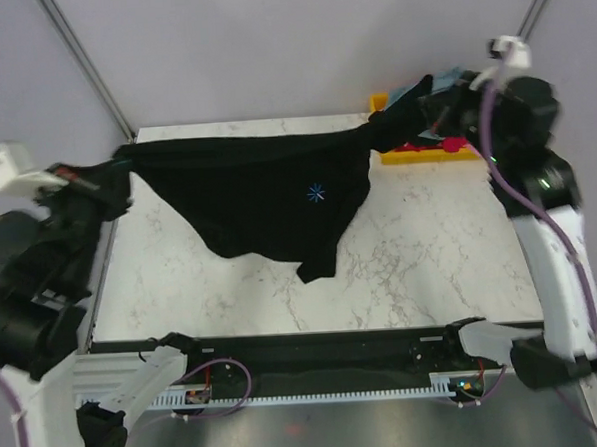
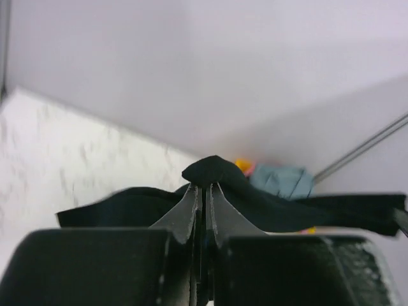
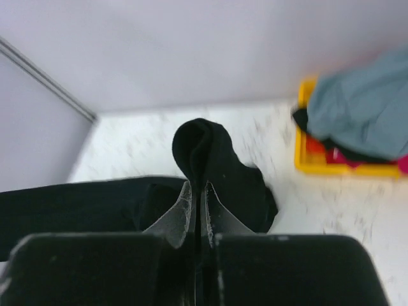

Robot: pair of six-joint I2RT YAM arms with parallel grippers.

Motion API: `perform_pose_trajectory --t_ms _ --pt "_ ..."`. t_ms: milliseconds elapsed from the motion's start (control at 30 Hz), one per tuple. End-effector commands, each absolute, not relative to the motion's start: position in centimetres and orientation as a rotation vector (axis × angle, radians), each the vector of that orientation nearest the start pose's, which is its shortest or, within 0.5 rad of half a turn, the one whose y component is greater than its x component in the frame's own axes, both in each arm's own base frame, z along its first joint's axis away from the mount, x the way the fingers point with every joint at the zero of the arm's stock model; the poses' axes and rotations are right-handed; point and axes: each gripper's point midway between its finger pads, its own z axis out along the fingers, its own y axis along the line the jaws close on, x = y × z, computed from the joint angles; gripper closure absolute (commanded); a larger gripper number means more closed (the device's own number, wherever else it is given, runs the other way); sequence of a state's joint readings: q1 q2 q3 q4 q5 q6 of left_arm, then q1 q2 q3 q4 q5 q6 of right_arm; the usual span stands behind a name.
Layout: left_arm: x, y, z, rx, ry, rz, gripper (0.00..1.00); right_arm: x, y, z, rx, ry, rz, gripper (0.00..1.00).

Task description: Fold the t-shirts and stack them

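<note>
A white counter [image 1: 431, 267] veined with grey, like marble, fills the middle of the top view. Its near edge meets a black rail [image 1: 315, 338] that runs from side to side, and nearer than the rail lies a dull grey metal sheet [image 1: 320, 438]. Plain walls [image 1: 299, 43] of pale grey-lilac close the space behind and at both sides. Two thin metal rods lean across them. The left rod [image 1: 85, 59] slants down to the counter's far left corner, and the right rod [image 1: 537, 6] slants at the far right. The light is soft and even, and it leaves only faint shadows on the stone.
</note>
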State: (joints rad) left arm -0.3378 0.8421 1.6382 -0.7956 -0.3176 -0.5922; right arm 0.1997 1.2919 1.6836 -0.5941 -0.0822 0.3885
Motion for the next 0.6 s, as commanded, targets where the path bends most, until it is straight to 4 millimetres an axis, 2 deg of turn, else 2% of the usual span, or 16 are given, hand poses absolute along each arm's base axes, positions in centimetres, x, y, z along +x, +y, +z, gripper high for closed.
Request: perform_pose_trajectory --t_ms 0,33,67,100,133,200,267,300,333,367,400,433,467,500,533,567 --pt "14.1 1.0 57.0 -0.351 1.283 -0.319 0.98 25.1 6.9 55.5 0.108 1.396 0.488 1.00" --pt "12.8 1.1 58.2 -0.330 1.245 -0.335 0.98 20.9 5.2 58.1 0.135 1.281 0.466 1.00" --pt "11.0 1.5 59.7 -0.315 1.190 -0.355 0.98 18.7 4.5 59.4 0.140 1.221 0.462 1.00" --pt "9.6 1.8 60.2 -0.296 1.159 -0.359 0.98 16.7 3.7 60.4 0.144 1.165 0.452 1.00" --pt "8.9 1.9 60.6 -0.280 1.143 -0.367 0.98 13.8 3.0 61.6 0.147 1.091 0.456 1.00" --pt "7.3 1.6 61.5 -0.222 1.105 -0.383 0.98 11.3 1.9 63.6 0.166 1.009 0.447 1.00" --pt "7.3 1.4 62.1 -0.190 1.097 -0.369 0.98 10.4 1.8 65.4 0.153 0.970 0.446 1.00" --pt "7.7 1.4 62.2 -0.171 1.104 -0.341 0.98 10.7 2.2 65.9 0.136 0.970 0.452 1.00" --pt "9.3 1.0 62.0 -0.163 1.137 -0.315 0.98 13.1 2.8 66.0 0.128 1.007 0.449 1.00" --pt "10.7 1.0 61.4 -0.171 1.171 -0.278 0.98 13.6 3.0 66.9 0.122 0.993 0.448 1.00" --pt "12.2 0.7 60.9 -0.170 1.204 -0.253 0.98 15.1 3.3 66.9 0.120 1.010 0.444 1.00" --pt "13.8 0.5 60.3 -0.170 1.243 -0.226 0.98 18.7 3.9 66.4 0.125 1.060 0.433 1.00" --pt "17.0 0.0 58.8 -0.185 1.319 -0.173 0.98 20.2 4.2 66.9 0.119 1.054 0.430 1.00" --pt "18.6 -0.2 57.9 -0.185 1.359 -0.144 0.98 22.3 4.8 66.5 0.109 1.080 0.431 1.00" --pt "20.0 -0.5 57.3 -0.185 1.388 -0.118 0.98 27.1 5.9 64.9 0.107 1.157 0.427 1.00" --pt "23.3 -0.8 55.4 -0.192 1.466 -0.052 0.98 28.9 6.4 64.8 0.105 1.173 0.430 1.00"
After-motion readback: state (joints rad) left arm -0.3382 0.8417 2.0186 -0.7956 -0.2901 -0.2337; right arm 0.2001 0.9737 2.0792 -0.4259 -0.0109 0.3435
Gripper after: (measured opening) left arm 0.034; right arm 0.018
